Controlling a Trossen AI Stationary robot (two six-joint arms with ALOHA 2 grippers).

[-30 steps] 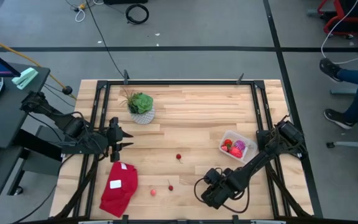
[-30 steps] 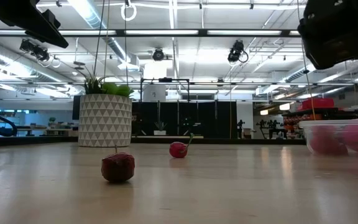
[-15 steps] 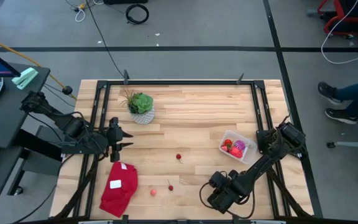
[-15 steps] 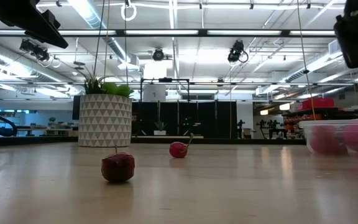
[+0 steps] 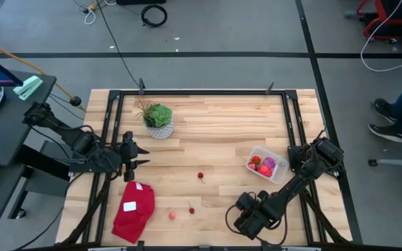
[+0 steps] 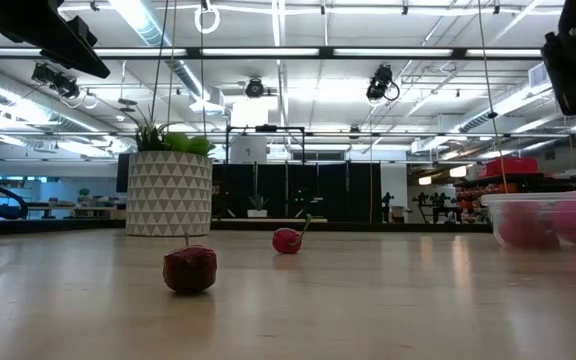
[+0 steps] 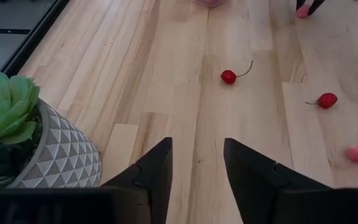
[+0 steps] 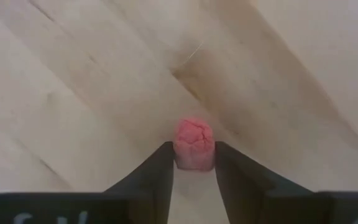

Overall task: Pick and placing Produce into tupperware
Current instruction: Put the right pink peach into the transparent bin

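The clear tupperware point(image 5: 267, 164) stands near the table's right edge and holds red pieces and the purple-and-white striped ball point(image 5: 270, 163). Two cherries point(image 5: 200, 176) point(image 5: 191, 209) and a pink piece point(image 5: 172, 216) lie on the wood mid-table. My right gripper point(image 5: 248, 220) hangs near the table's near edge, right of them, closing on a pink berry point(image 8: 194, 144). My left gripper point(image 7: 197, 162) waits open at the left edge, facing the cherries point(image 7: 229, 76) point(image 7: 327, 99). My right gripper has the pink berry point(image 8: 194, 149) between its two fingers point(image 8: 160, 168), one on each side of it. The fingers come from above, pointing down. The berry still sits on the table.
A green plant in a white patterned pot point(image 5: 159, 120) stands at the far left of the table. A red cloth with a white label point(image 5: 133, 209) lies at the near left. Black frame rails point(image 5: 201, 93) border the table. Bare wood lies between the cherries and the tupperware.
My right gripper has moved a short way toward the table's right edge, away from the fruits on the wood, to reach the pink berry. The other fruits and the tupperware have stayed in place.
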